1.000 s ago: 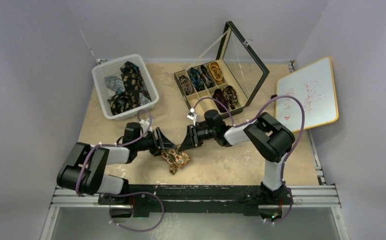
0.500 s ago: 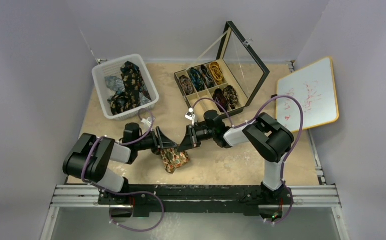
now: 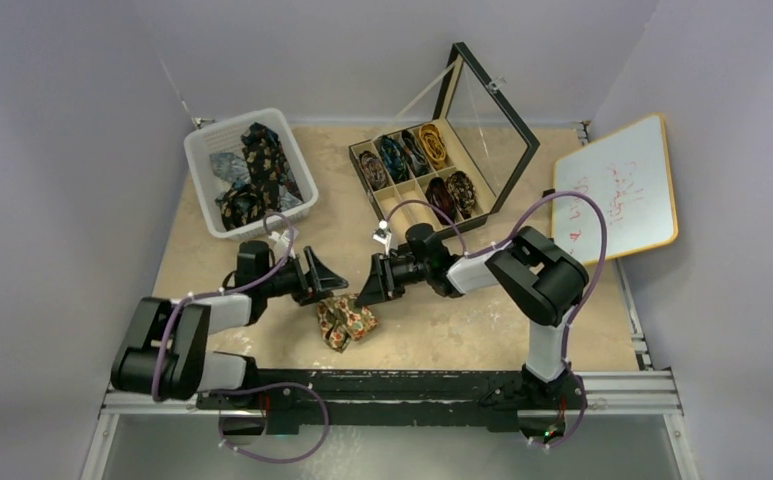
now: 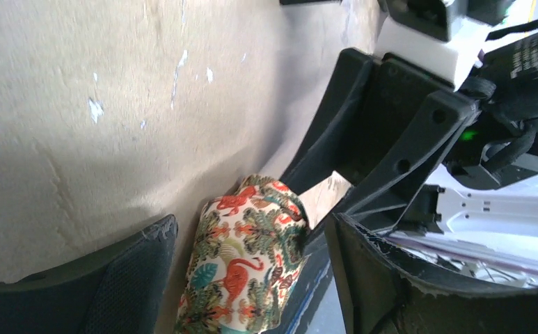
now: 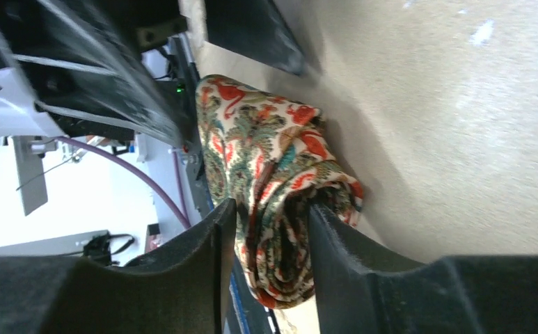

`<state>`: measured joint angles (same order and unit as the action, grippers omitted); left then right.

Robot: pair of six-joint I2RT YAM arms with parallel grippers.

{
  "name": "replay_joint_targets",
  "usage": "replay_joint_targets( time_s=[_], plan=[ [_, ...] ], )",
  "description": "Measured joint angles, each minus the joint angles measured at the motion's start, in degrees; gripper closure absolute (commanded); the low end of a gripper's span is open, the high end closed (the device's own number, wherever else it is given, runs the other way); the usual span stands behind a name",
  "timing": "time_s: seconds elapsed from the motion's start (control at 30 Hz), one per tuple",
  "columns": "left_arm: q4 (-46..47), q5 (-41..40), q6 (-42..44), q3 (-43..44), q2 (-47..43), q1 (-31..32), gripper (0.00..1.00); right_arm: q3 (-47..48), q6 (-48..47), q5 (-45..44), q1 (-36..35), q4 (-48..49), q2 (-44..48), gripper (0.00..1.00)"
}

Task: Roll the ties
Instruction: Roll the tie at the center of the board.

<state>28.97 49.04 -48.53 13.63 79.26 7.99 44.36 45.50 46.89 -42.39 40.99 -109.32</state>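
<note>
Your tie (image 4: 245, 271), tan w/ a red-green print, lies bunched in a loose roll on the table (image 3: 442, 325), toward the near edge, btwn the two arms. Your L gripper (image 4: 248, 229) is spread wide and straddles the roll. One finger stands clear of the cloth and the other sits just beside it, so no grip there. Your R gripper (image 5: 271, 209) sits at the opposite side, fingers part-way apart. A fold of the tie fills the gap and touches both pads; can't tell if that's a real pinch or just contact. Further back, L to R: more ties (image 3: 257, 165) heaped in a white basket (image 3: 200, 185), rolled ties (image 3: 402, 155) in the compartments of an open-lidded box (image 3: 369, 190), and a whiteboard (image 3: 617, 190).
</note>
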Motion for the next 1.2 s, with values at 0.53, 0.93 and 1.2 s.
replay_joint_targets(
  time_s=[0.53, 0.93, 1.2],
  plan=[
    [-26.8, -11.1, 0.4, -4.5, -31.8, -0.5, 0.23, 2.4, -11.4, -7.7, 0.3, -15.5, 7.4, 0.01],
    [-36.7, -13.2, -3.2, -7.8, -43.2, -0.5, 0.25, -1.0, -12.6, -29.6, -10.3, -19.3, 16.9, 0.01],
    [-39.2, -14.8, -3.3, -7.8, -44.9, -0.5, 0.25, -1.3, -13.4, -43.4, -19.2, -20.8, 20.6, 0.01]
  ],
)
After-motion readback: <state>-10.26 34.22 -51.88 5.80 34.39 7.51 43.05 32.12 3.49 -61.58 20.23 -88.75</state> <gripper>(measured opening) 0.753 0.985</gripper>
